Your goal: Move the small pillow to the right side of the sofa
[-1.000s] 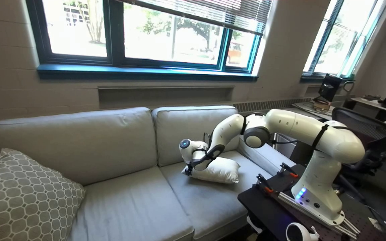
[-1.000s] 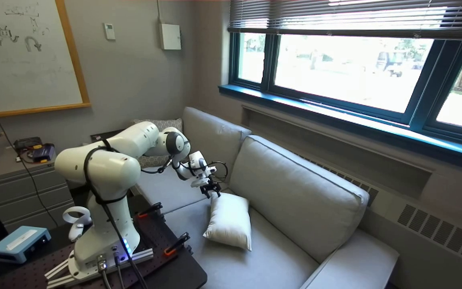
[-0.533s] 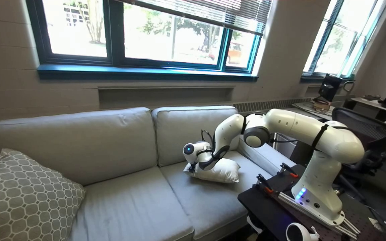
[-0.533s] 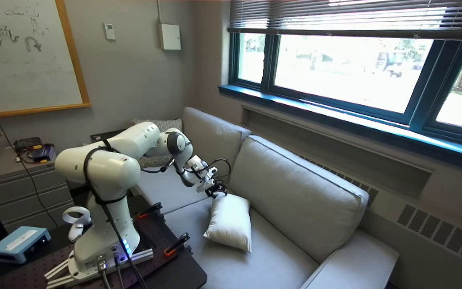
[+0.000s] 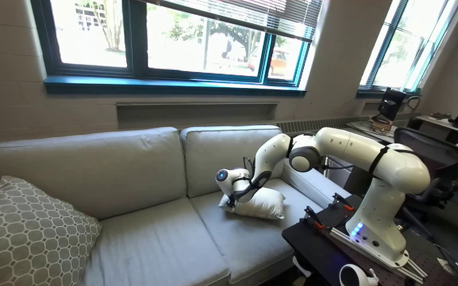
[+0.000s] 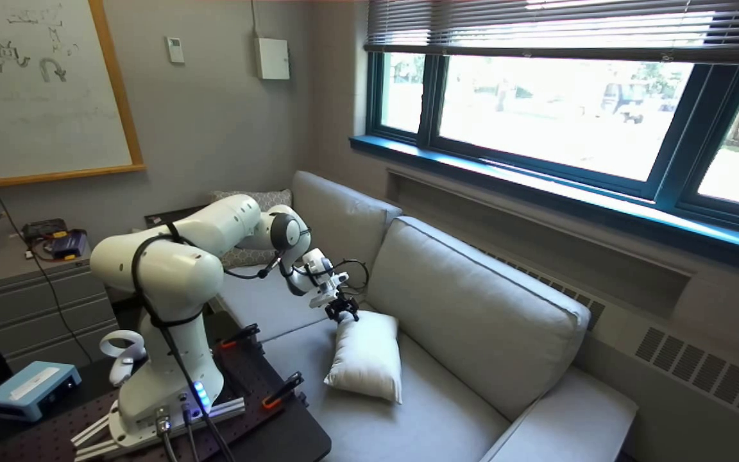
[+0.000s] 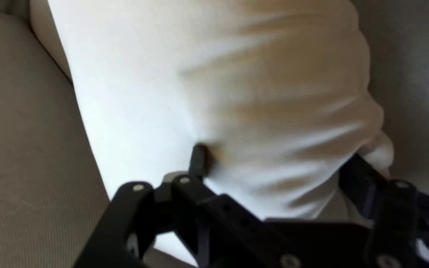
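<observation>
The small white pillow (image 5: 266, 204) lies on the sofa (image 5: 149, 234), on the seat nearer the robot base. It also shows in an exterior view (image 6: 366, 359). My gripper (image 6: 346, 316) is low at the end of the pillow nearest the sofa's middle. In the wrist view my gripper (image 7: 277, 154) has its fingers (image 7: 197, 160) wide apart. Pillow fabric (image 7: 266, 123) is wrinkled and lies between them, and both fingers touch it. The far finger's tip is partly hidden by a fold. The pillow rests on the seat cushion.
A larger grey lattice-pattern pillow (image 5: 30, 234) leans at the sofa's far end. The back cushions (image 6: 472, 308) stand behind the small pillow. A padded sofa arm (image 6: 568, 417) is beyond it. The black robot table (image 6: 292, 423) with orange-black clamps (image 6: 284, 389) borders the seat.
My gripper has shifted slightly toward the pillow's middle and lower onto its end. The pillow's near end has shifted slightly the same way. The wrist has tilted a little.
</observation>
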Action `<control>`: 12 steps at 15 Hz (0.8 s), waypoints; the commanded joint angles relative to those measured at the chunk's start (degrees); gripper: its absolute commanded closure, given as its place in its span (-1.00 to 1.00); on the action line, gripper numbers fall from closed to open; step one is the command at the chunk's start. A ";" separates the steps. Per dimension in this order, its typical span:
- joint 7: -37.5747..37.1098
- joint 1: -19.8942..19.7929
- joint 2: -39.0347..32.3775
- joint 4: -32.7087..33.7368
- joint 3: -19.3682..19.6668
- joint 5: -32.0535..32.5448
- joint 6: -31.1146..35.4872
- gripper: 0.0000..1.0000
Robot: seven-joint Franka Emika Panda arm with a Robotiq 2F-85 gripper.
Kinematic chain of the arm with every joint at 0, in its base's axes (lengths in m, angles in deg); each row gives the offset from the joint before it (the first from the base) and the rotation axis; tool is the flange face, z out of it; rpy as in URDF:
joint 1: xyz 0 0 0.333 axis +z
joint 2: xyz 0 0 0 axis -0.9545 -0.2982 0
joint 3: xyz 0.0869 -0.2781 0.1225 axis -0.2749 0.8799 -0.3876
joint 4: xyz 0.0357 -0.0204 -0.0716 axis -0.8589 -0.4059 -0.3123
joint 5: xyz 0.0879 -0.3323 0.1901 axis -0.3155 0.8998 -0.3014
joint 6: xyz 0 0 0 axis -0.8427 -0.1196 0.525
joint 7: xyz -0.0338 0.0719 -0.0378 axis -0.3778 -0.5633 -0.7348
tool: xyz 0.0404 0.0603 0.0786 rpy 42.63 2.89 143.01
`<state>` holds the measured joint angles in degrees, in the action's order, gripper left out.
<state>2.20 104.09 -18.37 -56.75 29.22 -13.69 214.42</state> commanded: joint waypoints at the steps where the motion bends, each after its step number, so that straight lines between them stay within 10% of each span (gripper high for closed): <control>1: 0.28 -0.77 0.11 0.91 0.65 -3.04 -3.91 -0.14; 7: -0.38 -1.89 1.12 2.02 4.01 -4.04 -6.54 0.74; 12: 4.19 -6.96 1.16 9.22 2.31 -12.08 -18.47 0.88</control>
<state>2.46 100.78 -16.57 -53.09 32.89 -20.68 204.19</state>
